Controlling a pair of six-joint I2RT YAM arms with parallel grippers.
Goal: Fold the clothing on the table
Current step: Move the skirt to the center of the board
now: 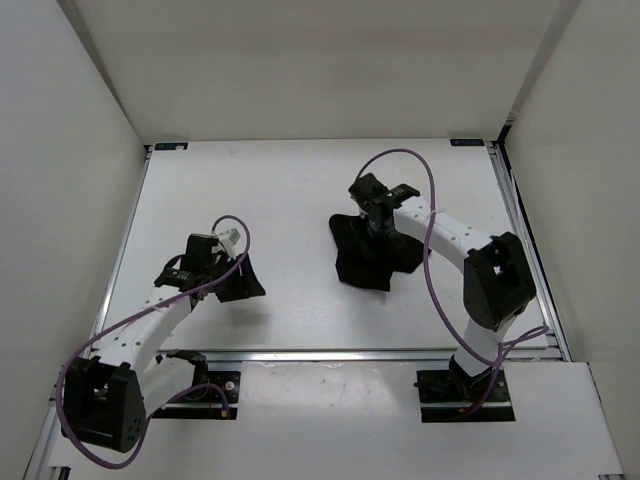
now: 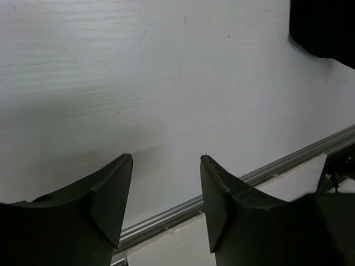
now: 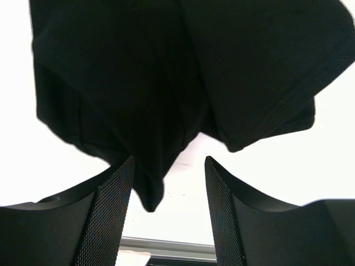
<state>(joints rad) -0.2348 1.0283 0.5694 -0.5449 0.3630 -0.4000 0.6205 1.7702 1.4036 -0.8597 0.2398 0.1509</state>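
Black clothing point(image 1: 365, 262) sits bunched on table point(image 1: 280, 190); right gripper point(image 3: 167, 166) wide above it, likely lining up a grab; left gripper point(image 2: 166, 163) wide, empty.

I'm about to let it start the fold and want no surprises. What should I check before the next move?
1. The right gripper is open and empty: ok.
2. The left gripper is open and empty: ok.
3. The clothing lies flat: not ok, it is bunched in overlapping layers.
4. The clothing is wholly on the table, off the rails: ok.
5. The left gripper is at the clothing: not ok, it is over bare table.
6. Which garment edge is which: cannot tell.
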